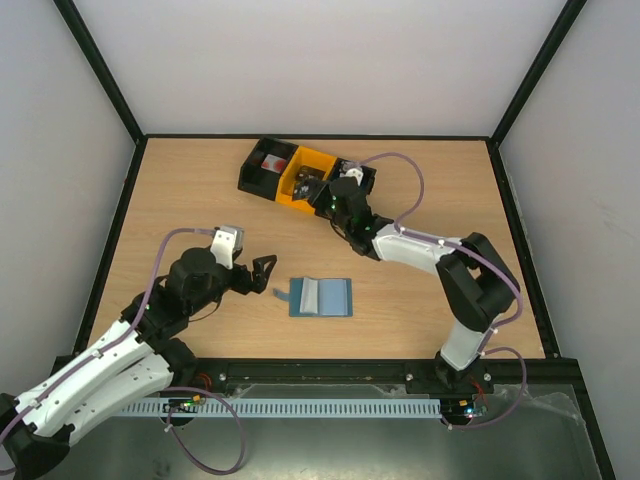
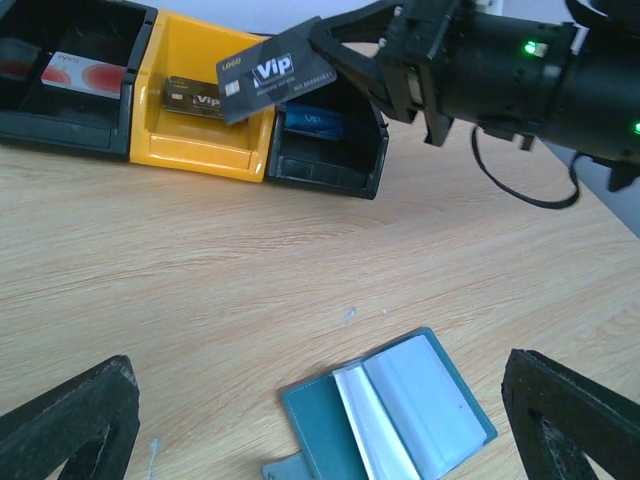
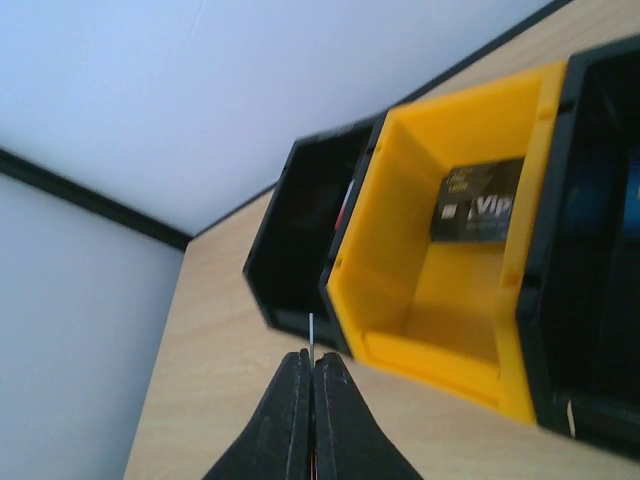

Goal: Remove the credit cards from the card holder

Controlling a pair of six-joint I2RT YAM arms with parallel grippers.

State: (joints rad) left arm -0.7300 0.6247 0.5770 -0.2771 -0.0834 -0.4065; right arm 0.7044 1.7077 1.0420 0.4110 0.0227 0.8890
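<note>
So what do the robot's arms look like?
The left arm and right arm are white with chunky black joints, each trailing a lilac cable. The left pincer and right pincer are black, two pointy fingers each. Green lights glow on the right arm.

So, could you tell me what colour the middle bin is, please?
The middle bin is yellow; left wrist view.

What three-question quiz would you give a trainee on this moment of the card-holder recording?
1. True or false: the card holder lies open on the table.
2. Which gripper pinches the raised VIP card?
3. The yellow compartment holds: A) a second VIP card; B) a red-and-white card; C) nothing.
Key: 1 true; 2 the right gripper, shut on it; 3 A.
</note>
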